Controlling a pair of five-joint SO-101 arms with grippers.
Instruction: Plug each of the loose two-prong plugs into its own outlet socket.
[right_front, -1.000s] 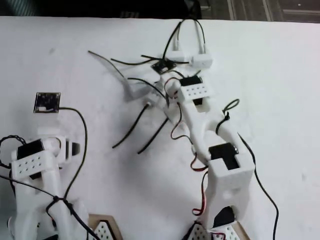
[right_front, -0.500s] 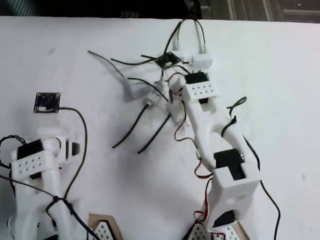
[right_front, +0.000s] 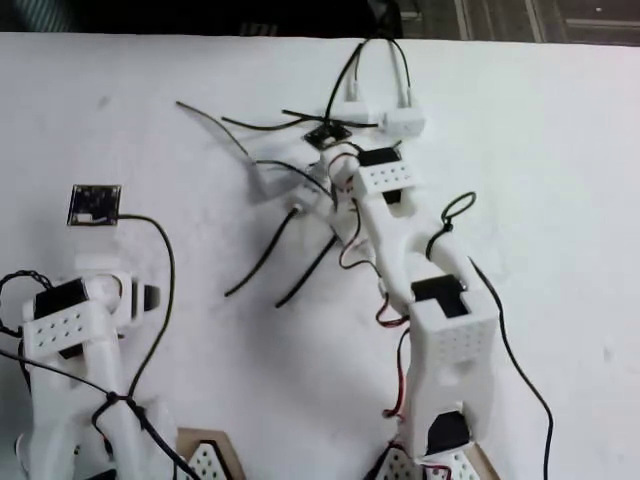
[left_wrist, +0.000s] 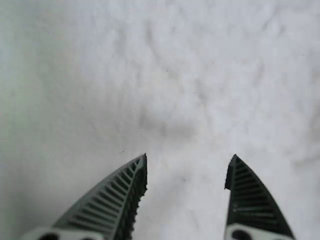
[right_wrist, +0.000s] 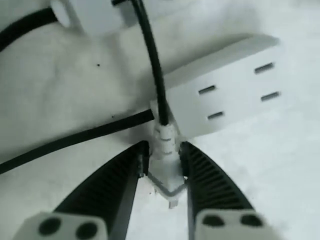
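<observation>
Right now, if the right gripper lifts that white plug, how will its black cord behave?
The black cord is thin and curved, so likely floppy and trailing. The white plug looks small and rigid, probably light; pinched in the right gripper, it might pivot.

Left arm (right_front: 70, 340), right arm (right_front: 440, 340): white printed shells, black servos, red and black cables; fingers (right_wrist: 117, 187) dark, ribbed, tapered.

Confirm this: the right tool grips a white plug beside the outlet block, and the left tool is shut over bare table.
One error: the left tool is open, not shut; the left wrist view shows its fingers apart over bare table. The right tool does grip the white plug beside the outlet block.
</observation>
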